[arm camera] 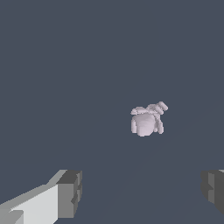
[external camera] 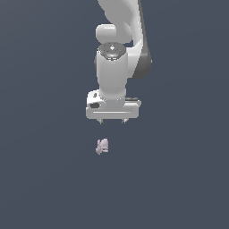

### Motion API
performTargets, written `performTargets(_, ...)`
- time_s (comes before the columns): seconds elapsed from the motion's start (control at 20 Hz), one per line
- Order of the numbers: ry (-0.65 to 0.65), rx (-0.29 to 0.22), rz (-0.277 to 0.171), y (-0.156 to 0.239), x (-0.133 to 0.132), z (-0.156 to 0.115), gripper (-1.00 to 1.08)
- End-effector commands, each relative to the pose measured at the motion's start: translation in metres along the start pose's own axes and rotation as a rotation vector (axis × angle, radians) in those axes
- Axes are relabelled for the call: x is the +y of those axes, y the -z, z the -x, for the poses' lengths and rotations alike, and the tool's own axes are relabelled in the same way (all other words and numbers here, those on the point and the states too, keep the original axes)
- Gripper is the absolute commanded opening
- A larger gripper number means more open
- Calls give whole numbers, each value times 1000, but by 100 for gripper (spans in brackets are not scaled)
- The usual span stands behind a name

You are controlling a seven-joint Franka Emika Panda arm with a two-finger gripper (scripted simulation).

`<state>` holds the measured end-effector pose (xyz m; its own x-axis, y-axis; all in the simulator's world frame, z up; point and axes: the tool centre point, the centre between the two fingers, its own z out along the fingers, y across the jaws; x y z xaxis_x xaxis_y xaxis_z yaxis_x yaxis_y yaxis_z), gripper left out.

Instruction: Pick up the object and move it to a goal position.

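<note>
The object [external camera: 102, 146] is a tiny pale pinkish-lilac knobbly lump lying on the dark grey surface, just below the gripper in the exterior view. My white gripper [external camera: 112, 121] hangs above it, apart from it, with its short fingertips spread wide and nothing between them. In the wrist view the object [arm camera: 148, 120] lies ahead of the gripper [arm camera: 142, 192], between the lines of the two grey fingertips [arm camera: 70, 193] but beyond them, not touched.
A plain dark grey surface [external camera: 44, 179] fills both views. The white arm [external camera: 117, 53] rises out of the exterior view's upper edge. No other objects or edges show.
</note>
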<state>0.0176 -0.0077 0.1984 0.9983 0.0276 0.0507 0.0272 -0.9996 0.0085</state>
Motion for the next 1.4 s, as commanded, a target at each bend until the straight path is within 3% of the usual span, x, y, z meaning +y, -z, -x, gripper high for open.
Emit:
performTargets(0.0, 3, -4, 0, -6, 3, -3, 100)
performTargets(0.85, 45, -44, -8, -95, 49, -33, 100)
performTargets(1.35, 51, -51, -10, -110, 56, -35, 100)
